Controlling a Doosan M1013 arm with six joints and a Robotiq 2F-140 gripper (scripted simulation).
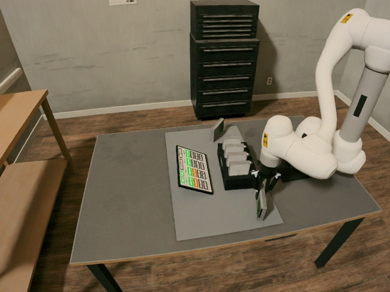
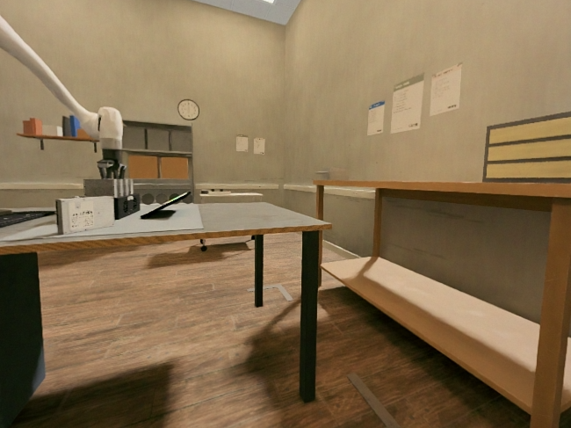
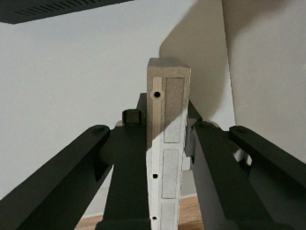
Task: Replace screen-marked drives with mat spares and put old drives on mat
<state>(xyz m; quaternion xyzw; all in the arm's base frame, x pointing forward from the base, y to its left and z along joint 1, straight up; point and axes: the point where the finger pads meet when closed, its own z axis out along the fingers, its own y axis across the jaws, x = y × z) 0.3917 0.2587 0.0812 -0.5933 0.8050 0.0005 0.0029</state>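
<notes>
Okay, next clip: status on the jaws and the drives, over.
Jaws shut on near drive. Four drives stand in dock. Far drive on mat. Nothing visibly blocking.

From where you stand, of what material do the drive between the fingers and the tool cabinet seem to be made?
The drive: probably matte grey metal, perhaps cast, since its edge looks dull and faintly grained, with small dark holes.
The tool cabinet: likely dark painted steel, by its flat drawer fronts and paler, metallic-looking handles.
</notes>
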